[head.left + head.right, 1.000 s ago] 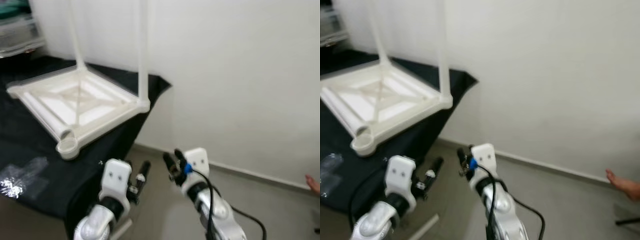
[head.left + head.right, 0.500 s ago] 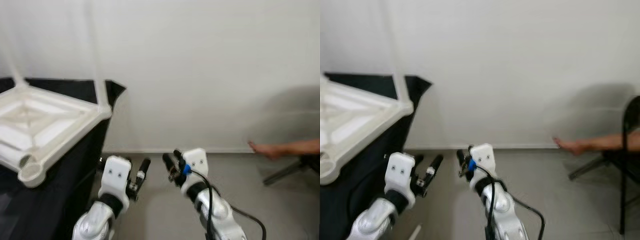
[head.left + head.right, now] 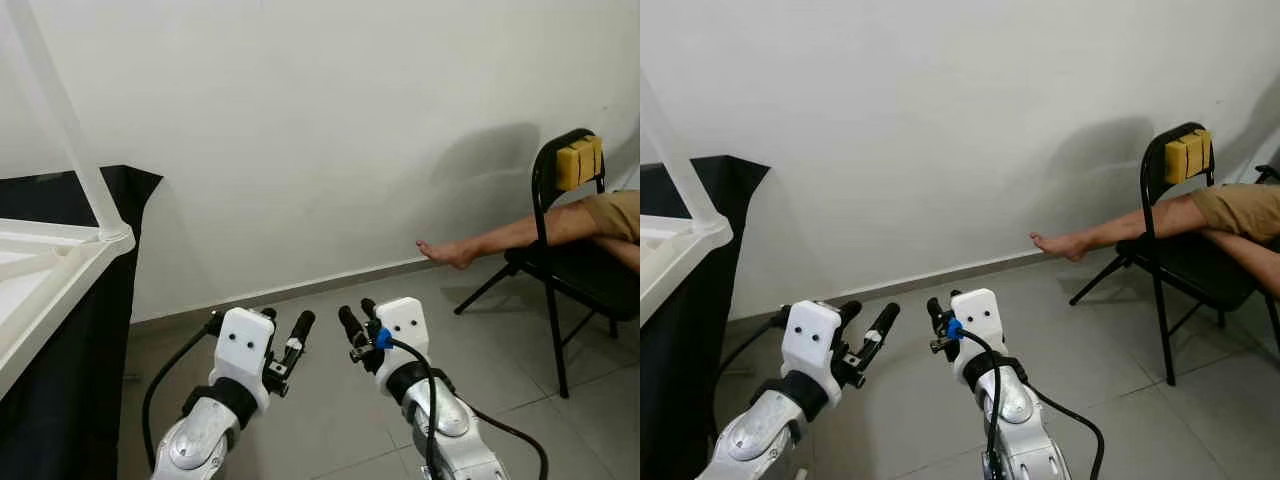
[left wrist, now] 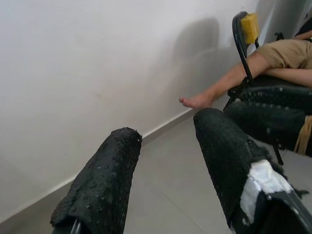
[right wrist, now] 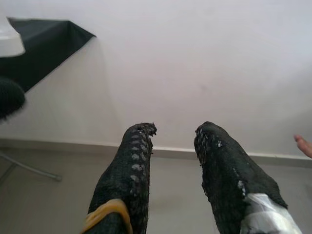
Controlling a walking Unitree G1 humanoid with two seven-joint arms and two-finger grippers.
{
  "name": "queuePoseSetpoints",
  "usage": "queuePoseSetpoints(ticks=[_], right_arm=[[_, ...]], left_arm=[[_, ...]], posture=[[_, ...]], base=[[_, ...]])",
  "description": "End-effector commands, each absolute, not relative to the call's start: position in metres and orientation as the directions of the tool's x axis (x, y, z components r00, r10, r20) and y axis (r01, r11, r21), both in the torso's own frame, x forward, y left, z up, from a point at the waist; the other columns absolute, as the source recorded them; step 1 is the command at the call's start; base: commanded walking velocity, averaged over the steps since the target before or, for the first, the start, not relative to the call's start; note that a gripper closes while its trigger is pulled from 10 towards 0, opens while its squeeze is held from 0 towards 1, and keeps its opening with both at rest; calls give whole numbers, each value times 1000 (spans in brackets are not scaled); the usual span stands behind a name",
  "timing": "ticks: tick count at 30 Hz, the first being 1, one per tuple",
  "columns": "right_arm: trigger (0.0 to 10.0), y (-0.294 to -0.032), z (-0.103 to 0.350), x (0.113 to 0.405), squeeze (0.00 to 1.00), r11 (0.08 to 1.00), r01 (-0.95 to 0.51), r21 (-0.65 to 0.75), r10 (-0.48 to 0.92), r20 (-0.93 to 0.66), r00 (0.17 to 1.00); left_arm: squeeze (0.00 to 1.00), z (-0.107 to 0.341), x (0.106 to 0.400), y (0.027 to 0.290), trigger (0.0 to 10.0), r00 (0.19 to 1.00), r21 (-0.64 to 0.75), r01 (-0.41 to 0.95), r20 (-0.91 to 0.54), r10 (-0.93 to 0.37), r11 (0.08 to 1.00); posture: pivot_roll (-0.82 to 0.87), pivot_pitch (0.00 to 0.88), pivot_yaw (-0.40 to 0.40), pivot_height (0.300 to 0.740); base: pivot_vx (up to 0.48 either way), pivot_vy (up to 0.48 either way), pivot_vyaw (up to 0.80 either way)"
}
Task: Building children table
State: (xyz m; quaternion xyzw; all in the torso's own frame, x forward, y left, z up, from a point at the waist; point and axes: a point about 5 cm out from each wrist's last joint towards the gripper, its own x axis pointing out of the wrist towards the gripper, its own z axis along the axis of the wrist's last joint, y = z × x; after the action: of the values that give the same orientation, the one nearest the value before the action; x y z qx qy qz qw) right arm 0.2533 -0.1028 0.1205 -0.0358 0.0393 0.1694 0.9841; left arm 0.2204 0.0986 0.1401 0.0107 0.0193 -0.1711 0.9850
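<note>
My left gripper point(image 4: 165, 161) and right gripper point(image 5: 178, 146) hang parted, empty, over bare floor point(image 3: 330, 440). White children table point(image 3: 50, 270) cut off at left; seated person's leg point(image 3: 500, 238) at right.

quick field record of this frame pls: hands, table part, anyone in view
left hand: open, nothing held, raised over the floor
right hand: open, nothing held, beside the left one
table part: white upside-down children table on a black-draped surface, at the robot's left, one leg pointing up
person: seated on a black folding chair at the right, bare foot stretched out above the floor
yellow pad: on the chair back
floor: grey tiles
contact: neither hand touches the table
</note>
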Motion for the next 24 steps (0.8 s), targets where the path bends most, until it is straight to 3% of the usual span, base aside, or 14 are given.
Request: queuePoseSetpoints(ticks=[1, 7, 17, 24], right_arm=[[10000, -99, 120, 252, 0, 935, -349, -59, 343, -91, 935], [10000, -99, 118, 252, 0, 934, -351, -58, 345, -98, 934], [10000, -102, 120, 253, 0, 944, -324, -66, 318, -86, 944], [10000, -119, 130, 257, 0, 977, -186, -107, 185, -19, 983]], left_arm=[[0, 134, 221, 104, 10000, 949, 13, 312, -62, -310, 950], [0, 135, 221, 106, 10000, 951, 15, 304, -59, -302, 953], [0, 139, 222, 103, 10000, 949, 22, 315, -43, -314, 949], [0, 142, 222, 102, 10000, 943, 15, 332, -29, -332, 943]], posture=[[51, 16, -18, 740], [51, 12, -19, 740], [54, 22, -22, 740], [55, 25, -19, 740]], base=[[0, 0, 0], [0, 186, 0], [0, 0, 0], [0, 0, 0]])
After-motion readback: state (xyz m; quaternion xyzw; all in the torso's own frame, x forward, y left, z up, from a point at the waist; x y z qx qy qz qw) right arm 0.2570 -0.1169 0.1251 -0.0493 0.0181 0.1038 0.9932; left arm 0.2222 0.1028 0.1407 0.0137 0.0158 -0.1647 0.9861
